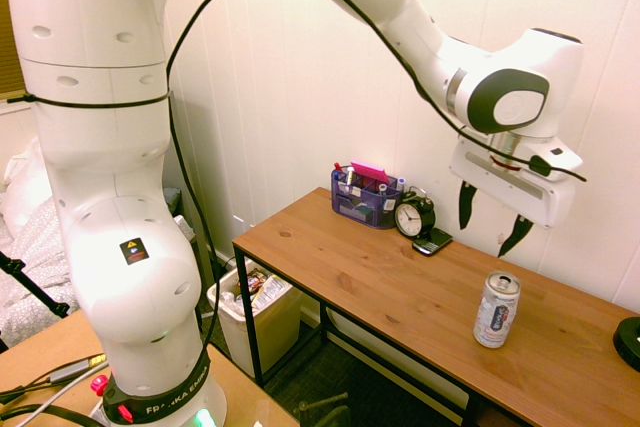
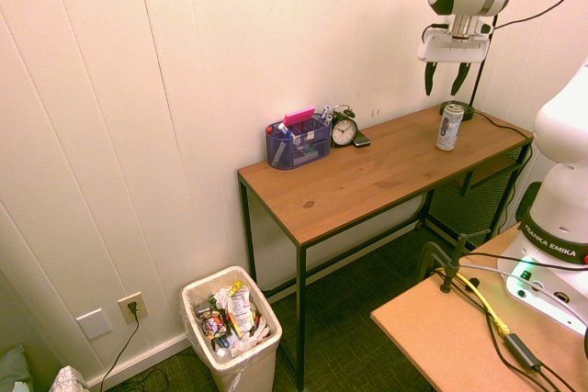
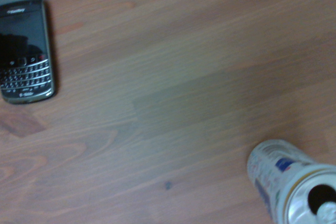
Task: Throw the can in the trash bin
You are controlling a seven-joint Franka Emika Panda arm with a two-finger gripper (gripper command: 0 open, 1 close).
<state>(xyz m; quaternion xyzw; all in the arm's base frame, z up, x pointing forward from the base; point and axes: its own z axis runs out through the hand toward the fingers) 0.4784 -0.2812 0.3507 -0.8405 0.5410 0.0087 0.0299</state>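
Note:
The can (image 1: 496, 309) (image 2: 449, 126) (image 3: 292, 182), silver with a blue and red label, stands upright on the wooden table (image 1: 380, 287) (image 2: 367, 176) near its right end. My gripper (image 1: 492, 220) (image 2: 445, 79) hangs well above the table, a little behind the can, open and empty. The trash bin (image 1: 255, 315) (image 2: 230, 337), cream-white with a liner and colourful litter, stands on the floor beside the table's left end, below the tabletop.
A blue desk organiser (image 1: 366, 197) (image 2: 299, 142), a black alarm clock (image 1: 414, 215) (image 2: 344, 128) and a black phone (image 1: 432, 241) (image 3: 25, 51) sit along the wall. A dark round base (image 1: 629, 339) (image 2: 456, 109) stands at the table's right end.

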